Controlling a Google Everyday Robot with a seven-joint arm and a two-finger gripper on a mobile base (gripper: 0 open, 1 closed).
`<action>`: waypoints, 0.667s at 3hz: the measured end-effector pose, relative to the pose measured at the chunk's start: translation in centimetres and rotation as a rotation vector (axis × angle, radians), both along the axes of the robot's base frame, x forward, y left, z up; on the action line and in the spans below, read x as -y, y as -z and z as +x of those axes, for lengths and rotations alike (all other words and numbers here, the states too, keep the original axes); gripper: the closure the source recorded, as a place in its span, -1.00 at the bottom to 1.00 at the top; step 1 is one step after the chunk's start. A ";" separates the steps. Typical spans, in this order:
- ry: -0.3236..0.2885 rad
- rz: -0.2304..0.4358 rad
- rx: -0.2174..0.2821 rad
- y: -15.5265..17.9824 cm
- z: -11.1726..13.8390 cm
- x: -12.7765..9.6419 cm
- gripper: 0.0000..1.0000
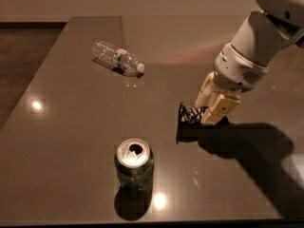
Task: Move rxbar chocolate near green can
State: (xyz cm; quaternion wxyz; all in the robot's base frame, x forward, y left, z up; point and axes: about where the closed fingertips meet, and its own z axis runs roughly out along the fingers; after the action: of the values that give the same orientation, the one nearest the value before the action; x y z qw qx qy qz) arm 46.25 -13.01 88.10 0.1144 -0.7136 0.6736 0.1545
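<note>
The green can (134, 166) stands upright near the table's front edge, silver top showing. The rxbar chocolate (189, 114), a black wrapper with white lettering, is held between the fingers of my gripper (205, 114) right of centre, its free end sticking out to the left, just above the tabletop with its shadow under it. The gripper is shut on the bar, and sits up and to the right of the can, well apart from it. The white arm reaches in from the top right.
A clear plastic bottle with a white cap (118, 58) lies on its side at the back left of the dark table (61, 127). The table's left edge borders dark floor. The arm's shadow falls at the right.
</note>
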 end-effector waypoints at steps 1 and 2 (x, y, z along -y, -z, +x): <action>-0.134 0.001 -0.028 0.2 -4.9 -2.1 1.00; -0.196 -0.001 -0.035 0.6 -7.0 -3.1 1.00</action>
State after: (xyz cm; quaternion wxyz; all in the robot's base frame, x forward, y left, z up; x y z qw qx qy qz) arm 39.23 -9.88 87.55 0.0868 -0.7734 0.6025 0.1771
